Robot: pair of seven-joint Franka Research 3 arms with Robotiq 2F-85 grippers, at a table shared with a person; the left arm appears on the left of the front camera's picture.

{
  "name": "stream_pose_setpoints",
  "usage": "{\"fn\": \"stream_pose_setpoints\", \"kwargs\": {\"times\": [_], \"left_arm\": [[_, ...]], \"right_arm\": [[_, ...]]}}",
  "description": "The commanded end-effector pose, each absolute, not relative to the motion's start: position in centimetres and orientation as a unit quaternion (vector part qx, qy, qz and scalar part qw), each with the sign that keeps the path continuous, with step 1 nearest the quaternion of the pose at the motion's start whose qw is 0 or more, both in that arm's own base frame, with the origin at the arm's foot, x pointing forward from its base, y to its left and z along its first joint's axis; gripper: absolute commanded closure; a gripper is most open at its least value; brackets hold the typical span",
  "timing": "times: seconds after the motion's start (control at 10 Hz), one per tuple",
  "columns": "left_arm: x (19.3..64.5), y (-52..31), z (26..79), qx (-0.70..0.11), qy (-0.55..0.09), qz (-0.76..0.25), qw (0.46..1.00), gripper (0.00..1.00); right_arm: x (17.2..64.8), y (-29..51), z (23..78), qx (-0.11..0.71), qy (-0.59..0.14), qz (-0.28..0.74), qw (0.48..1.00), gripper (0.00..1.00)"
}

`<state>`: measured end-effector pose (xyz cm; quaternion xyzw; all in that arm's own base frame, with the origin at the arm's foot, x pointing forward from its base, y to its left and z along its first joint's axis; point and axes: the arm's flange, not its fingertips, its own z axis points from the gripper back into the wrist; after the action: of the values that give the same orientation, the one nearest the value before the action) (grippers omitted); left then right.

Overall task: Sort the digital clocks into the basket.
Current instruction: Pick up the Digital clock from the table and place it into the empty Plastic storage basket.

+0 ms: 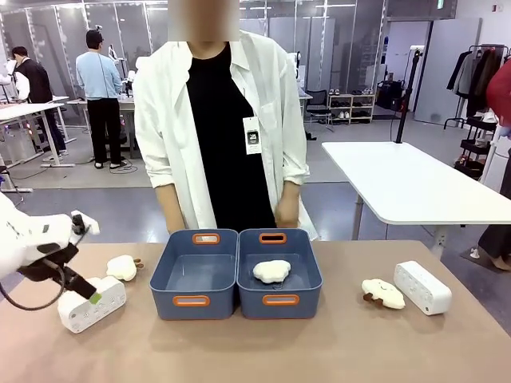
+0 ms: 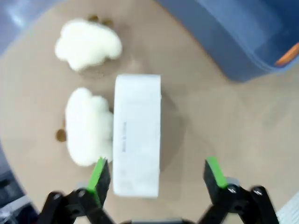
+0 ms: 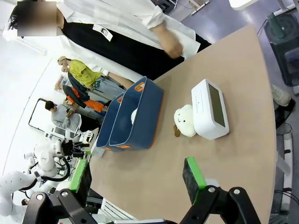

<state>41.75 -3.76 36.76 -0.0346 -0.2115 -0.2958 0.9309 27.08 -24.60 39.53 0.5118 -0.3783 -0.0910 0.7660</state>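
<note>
My left end effector (image 2: 155,170) hangs open, its green pads wide apart, just above the near end of a digital clock (image 2: 137,135). The clock lies on the surface directly ahead of the fingers. Its long axis runs away from me, across the line between the pads, so a closing would take it over its short width. It sits off centre, nearer to one pad, and a cream plush toy (image 2: 88,126) touches that same side. I judge I must shift a little sideways before going down. The clock is a white block with rounded corners and faint print on top. The empty basket (image 1: 172,307) stands near it. My right end effector (image 3: 138,177) is open too and holds nothing. The second digital clock (image 3: 210,109) lies well apart from it, beside a second plush toy (image 3: 184,120).
</note>
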Motion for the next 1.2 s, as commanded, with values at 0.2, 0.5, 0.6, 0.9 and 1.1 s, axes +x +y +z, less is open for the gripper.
{"fn": "stream_pose_setpoints", "kwargs": {"times": [0.2,0.5,0.6,0.9,1.1], "left_arm": [[44.9,-4.4,34.5,0.018,-0.185,-0.293,0.938,0.0],[46.9,-5.0,33.0,-0.033,-0.159,-0.282,0.946,0.0],[46.4,-5.0,32.6,-0.043,-0.158,-0.269,0.949,0.3],[46.2,-5.0,32.7,-0.036,-0.151,-0.281,0.947,1.0],[45.4,-4.6,33.1,-0.007,-0.142,-0.258,0.956,1.0]], "right_arm": [[27.0,-24.6,39.8,0.517,-0.378,-0.096,0.762,0.0],[27.0,-24.6,39.8,0.517,-0.378,-0.096,0.762,0.0],[27.0,-24.6,39.8,0.517,-0.378,-0.096,0.762,0.0],[27.0,-24.6,39.8,0.517,-0.378,-0.096,0.762,0.0],[27.0,-24.6,39.8,0.517,-0.378,-0.096,0.762,0.0]]}}
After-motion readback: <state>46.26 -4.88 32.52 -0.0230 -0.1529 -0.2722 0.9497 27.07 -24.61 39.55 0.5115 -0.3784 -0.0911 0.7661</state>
